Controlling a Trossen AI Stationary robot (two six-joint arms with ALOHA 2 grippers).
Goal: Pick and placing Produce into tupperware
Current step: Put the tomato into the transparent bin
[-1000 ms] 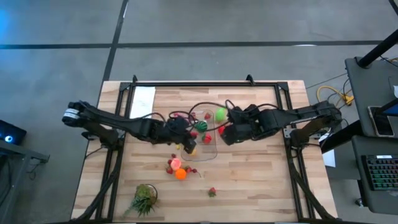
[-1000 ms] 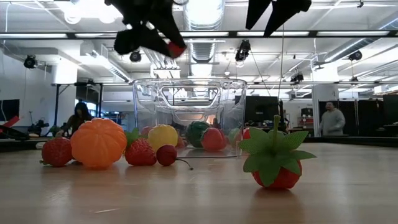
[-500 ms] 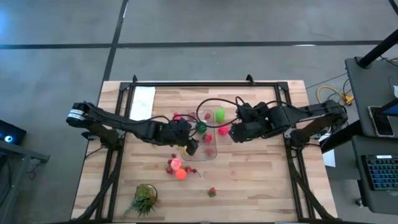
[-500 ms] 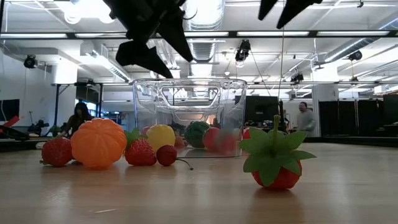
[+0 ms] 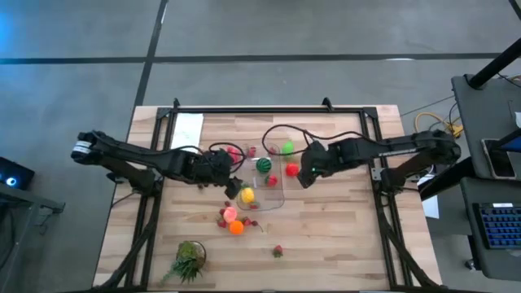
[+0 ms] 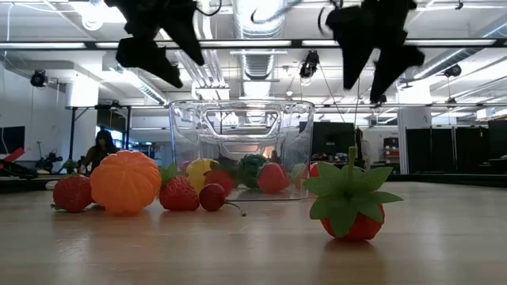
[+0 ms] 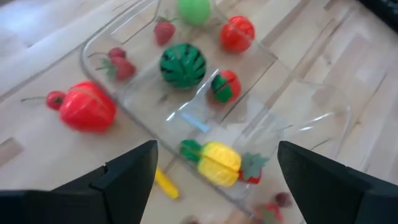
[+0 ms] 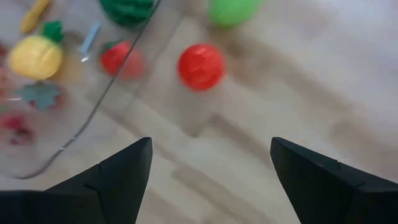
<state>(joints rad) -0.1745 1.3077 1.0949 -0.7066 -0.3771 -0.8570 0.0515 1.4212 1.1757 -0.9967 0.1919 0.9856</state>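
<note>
The clear tupperware [image 5: 265,177] stands mid-table, with a yellow piece [image 7: 217,163], a dark green melon [image 7: 182,64] and a red-and-green piece [image 7: 225,85] lying in it. My left gripper [image 7: 214,180] hangs open above the tupperware's left side [image 5: 230,171], with nothing between its fingers. My right gripper [image 8: 211,174] hangs open and bare just right of the tupperware [image 5: 308,168]. Ahead of the right gripper a red ball [image 8: 201,66] and a green ball [image 8: 233,9] rest on the table. More produce, an orange [image 6: 125,182] and strawberries [image 6: 179,194], lies at the tupperware's near side.
A lone strawberry [image 5: 278,251] lies toward the near edge. A leafy green tuft [image 5: 189,260] sits at the near left. A white sheet [image 5: 187,130] lies at the far left. A large red piece [image 7: 89,107] rests on the table beside the tupperware's far left side.
My left gripper has opened and let go of a small red piece, which now lies in the tupperware beside the yellow one. The gripper has then drawn back toward the table's left. My right gripper has drawn a little toward the table's right and come down.
</note>
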